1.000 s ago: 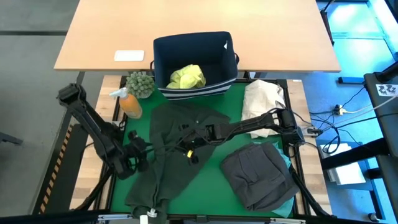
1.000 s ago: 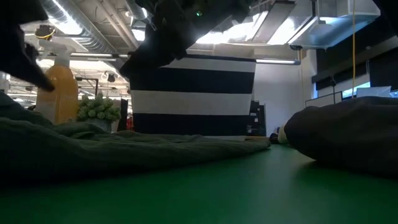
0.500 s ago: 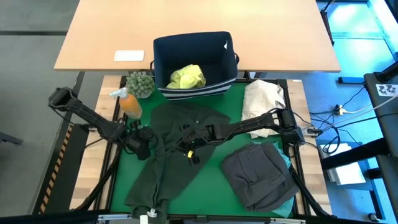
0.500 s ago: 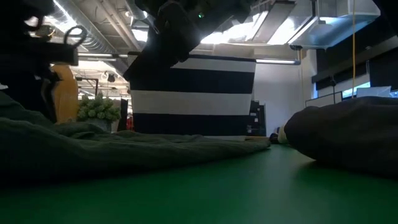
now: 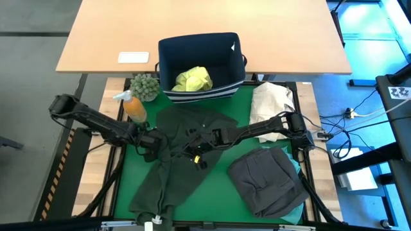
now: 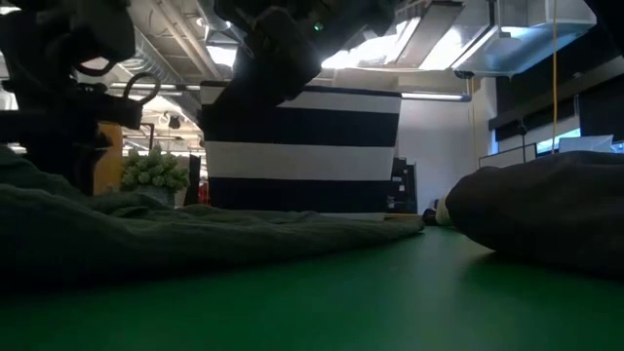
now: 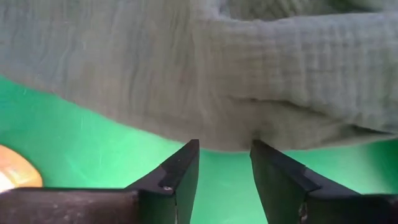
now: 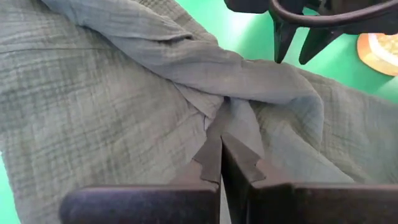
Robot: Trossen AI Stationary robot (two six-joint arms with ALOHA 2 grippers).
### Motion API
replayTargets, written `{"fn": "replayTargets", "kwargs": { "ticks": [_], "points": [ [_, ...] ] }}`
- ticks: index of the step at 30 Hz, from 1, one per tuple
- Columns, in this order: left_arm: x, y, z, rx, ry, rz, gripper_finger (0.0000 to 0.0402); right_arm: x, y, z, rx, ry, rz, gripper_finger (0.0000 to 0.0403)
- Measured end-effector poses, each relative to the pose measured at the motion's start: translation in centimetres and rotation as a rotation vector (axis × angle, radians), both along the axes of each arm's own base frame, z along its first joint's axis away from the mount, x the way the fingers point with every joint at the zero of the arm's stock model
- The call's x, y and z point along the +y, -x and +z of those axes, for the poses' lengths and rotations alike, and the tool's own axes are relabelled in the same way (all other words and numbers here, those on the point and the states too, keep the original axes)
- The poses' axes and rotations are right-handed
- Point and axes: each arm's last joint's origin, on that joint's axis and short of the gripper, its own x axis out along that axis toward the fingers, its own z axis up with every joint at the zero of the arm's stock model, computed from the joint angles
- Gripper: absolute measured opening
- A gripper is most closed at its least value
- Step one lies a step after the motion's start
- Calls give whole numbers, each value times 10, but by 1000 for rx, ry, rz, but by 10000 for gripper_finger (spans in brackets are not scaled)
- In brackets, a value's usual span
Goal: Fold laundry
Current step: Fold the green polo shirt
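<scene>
A dark olive garment (image 5: 183,163) lies spread on the green mat (image 5: 218,192), left of centre. My right gripper (image 5: 194,154) reaches in from the right and is shut on nothing above the garment's middle. My left gripper (image 5: 153,142) stands open at the garment's left edge. In the left wrist view its fingertips (image 7: 189,152) frame that edge (image 7: 224,140) over the mat; I cannot tell whether they touch it. A folded charcoal garment (image 5: 266,179) rests on a turquoise one (image 5: 297,165) at the right. A yellow-green shirt (image 5: 192,78) lies in the navy bin (image 5: 168,58). My right gripper hovers above the middle of the olive garment with nothing between its two shut fingers. The fingers come slanting down from the table's right side. No cloth is gathered up at the fingertips, and the garment lies on the mat.
A cream cloth bundle (image 5: 273,102) lies at the far right of the mat. An orange bottle (image 5: 133,107) and a small green plant (image 5: 145,86) stand at the far left corner, close to my left arm. A wooden table (image 5: 289,38) stands beyond the bin.
My left gripper has come down toward the mat and slightly toward the far edge, turning as it went. It now stands at the olive garment's left edge. My right gripper and the garment have kept still.
</scene>
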Motion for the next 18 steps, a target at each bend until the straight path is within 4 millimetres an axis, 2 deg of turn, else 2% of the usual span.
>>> {"fn": "replayTargets", "kwargs": {
  "ticks": [10,14,18],
  "points": [
    [0,-5,-15,123,10,-50,187,0,2,-2,35,5,1,5],
    [-2,-6,-14,134,-2,-103,194,0,2,-3,36,7,3,5],
    [-1,-12,-7,97,-88,-120,193,0,2,-3,34,15,20,5]
  ]
}}
